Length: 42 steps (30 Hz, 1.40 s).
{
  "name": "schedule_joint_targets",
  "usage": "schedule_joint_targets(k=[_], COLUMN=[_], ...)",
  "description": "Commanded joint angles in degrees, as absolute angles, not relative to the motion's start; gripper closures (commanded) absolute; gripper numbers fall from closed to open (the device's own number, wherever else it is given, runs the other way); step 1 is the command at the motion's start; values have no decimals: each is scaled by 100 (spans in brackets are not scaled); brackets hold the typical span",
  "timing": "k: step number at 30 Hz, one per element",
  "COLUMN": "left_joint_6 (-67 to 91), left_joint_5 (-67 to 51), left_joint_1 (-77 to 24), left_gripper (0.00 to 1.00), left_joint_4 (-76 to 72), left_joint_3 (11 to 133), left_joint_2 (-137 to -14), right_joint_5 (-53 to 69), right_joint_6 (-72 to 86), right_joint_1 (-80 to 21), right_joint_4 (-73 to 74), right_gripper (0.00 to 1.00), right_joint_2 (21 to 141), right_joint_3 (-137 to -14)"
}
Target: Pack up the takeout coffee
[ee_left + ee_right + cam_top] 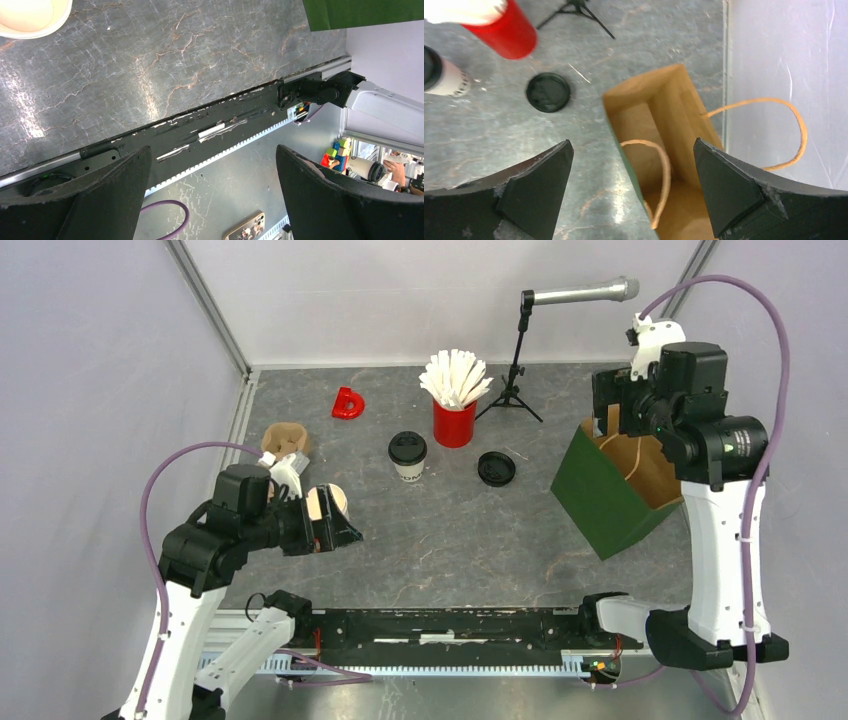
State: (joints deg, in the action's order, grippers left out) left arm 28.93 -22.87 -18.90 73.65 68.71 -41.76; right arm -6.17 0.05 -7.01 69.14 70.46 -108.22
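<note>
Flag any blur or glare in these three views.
Top external: sharp, evenly lit, with soft shadows. Left wrist: pale glare on the stone tabletop at left. Right wrist: red cup blurred at top left; paper bag reads clearly.

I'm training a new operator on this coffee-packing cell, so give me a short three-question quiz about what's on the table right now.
1. True or false: the paper cup beside the left end effector has its lid on.
2. The right end effector hangs open above: A) the red cup of sticks, B) the green paper bag, C) the pulp cup carrier.
3. How many lids lie on the table, off any cup?
Key: 1 false, it is open-topped; only the other cup is lidded. 2 B. 3 one black lid.
</note>
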Motion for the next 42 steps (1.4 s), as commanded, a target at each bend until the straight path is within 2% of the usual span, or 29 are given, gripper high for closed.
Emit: schedule_joint_targets(k=[1, 7, 13, 19, 24, 32, 34, 38, 42], left_joint_6=[2647, 2661, 2703, 2714, 2689, 2698, 2706, 2706, 2714], left_joint_5=[-2395, -2377, -2398, -2391, -2339, -2329, -2346, -2380, -2408], left_joint_1=[-1932, -1956, -1985, -1986, -1986, -1982, -1985, -1981, -1986], left_gripper=[0, 0, 0, 0, 0, 0, 0, 0, 0], left_joint_4=[7345, 7296, 7208, 7189, 7242, 7259, 7253, 7264, 7285], left_joint_3=[7066, 6997, 6937, 6926, 6917, 6961, 6969, 6988, 6996], left_joint_2=[-4131, -4137, -4168, -4183, -4162, -4193, -4209, -4208, -4196], right_joint_5=[-1133, -305, -474, -39, 206, -189, -225, -28, 1010], right_joint_6=[-426, -578, -944, -1208, -1248, -1129, -1059, -914, -729], right_joint_1=[-694, -694, -694, -690, -694, -689, -694, -694, -707], right_joint_4=[6921, 6879, 6566, 6211, 6090, 6871, 7063, 7164, 7130], right_gripper=[2, 2, 4, 31, 63, 96, 99, 100, 99], right_joint_2=[6989, 6963, 6959, 6885, 6753, 6917, 6937, 6895, 7012], right_joint_3=[-10309, -9442, -8864, -8355, -8207, -9222, -9477, -9997, -10647])
